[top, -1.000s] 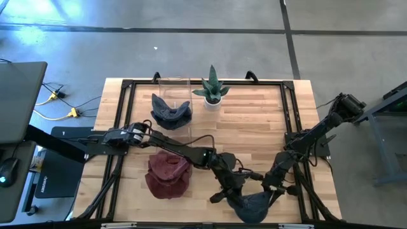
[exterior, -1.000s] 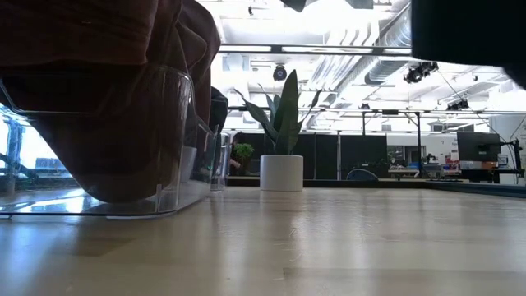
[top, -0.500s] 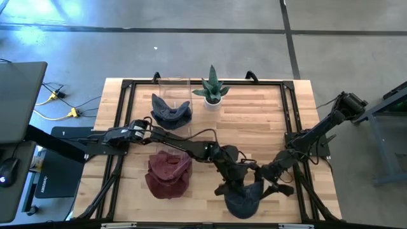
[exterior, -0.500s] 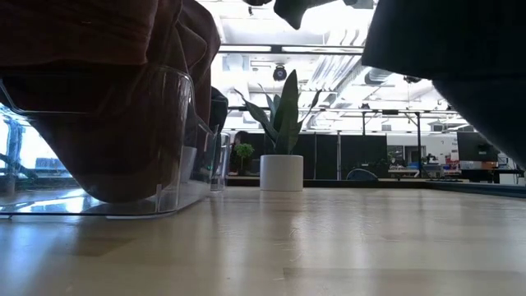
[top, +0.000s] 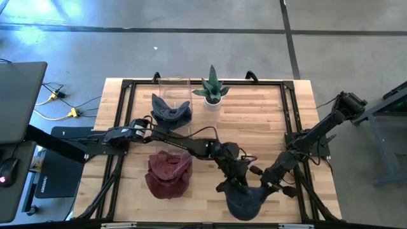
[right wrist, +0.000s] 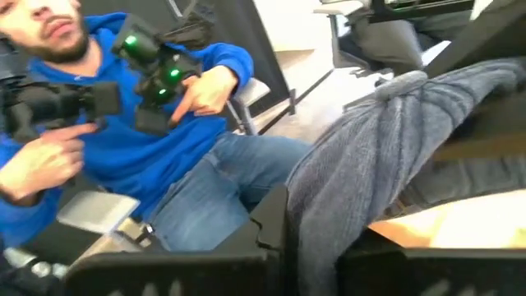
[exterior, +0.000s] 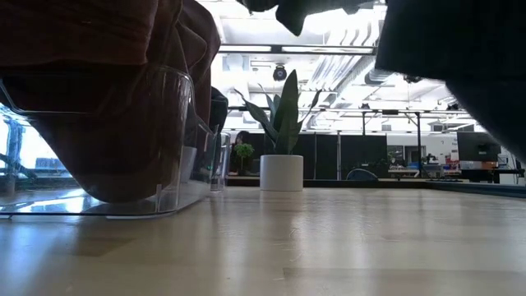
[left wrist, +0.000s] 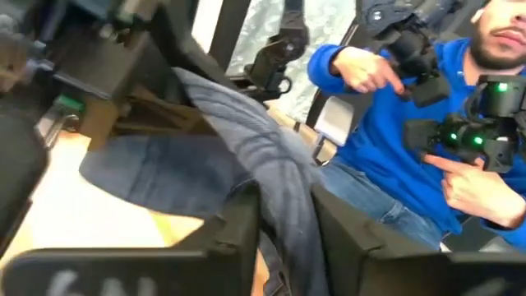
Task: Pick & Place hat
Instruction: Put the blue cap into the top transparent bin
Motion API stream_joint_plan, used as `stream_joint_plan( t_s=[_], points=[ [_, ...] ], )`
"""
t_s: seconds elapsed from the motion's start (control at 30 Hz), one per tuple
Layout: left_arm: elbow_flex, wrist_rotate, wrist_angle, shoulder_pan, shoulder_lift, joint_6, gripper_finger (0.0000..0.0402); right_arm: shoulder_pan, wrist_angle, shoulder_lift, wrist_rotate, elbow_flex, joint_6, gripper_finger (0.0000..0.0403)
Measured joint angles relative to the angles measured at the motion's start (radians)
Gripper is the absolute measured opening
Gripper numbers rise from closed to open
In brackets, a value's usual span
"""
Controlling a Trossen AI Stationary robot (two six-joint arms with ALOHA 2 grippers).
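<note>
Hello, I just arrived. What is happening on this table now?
Both arms meet at the table's near edge, handling a dark blue hat. The right tool is shut on its fabric, and a fold of it also lies between the fingers of the left tool. A dark red hat and another dark blue hat sit in clear bins, beside a potted plant. A person in blue operates controllers nearby.

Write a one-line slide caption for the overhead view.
Both grippers, left and right, meet at a dark blue hat near the table's front edge.
</note>
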Motion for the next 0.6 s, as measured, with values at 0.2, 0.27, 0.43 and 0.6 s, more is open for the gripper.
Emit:
stream_joint_plan(
  t_s=[0.2, 0.27, 0.43, 0.6],
  points=[
    [0.000, 0.073, -0.143, -0.017, 0.001, 0.025, 0.0147, -0.001, -0.006, 0.000, -0.006, 0.000, 0.000, 0.0007],
    [0.000, 0.133, -0.165, -0.026, 0.002, 0.067, 0.0148, 0.002, -0.006, 0.000, -0.018, 0.000, 0.000, 0.0006],
    [0.000, 0.234, -0.157, -0.049, 0.002, 0.125, 0.0134, 0.016, -0.006, 0.000, -0.029, 0.000, 0.004, 0.0013],
    [0.000, 0.248, -0.140, -0.051, 0.002, 0.147, 0.0117, 0.025, -0.006, 0.000, -0.044, 0.000, 0.003, 0.0004]
  ],
)
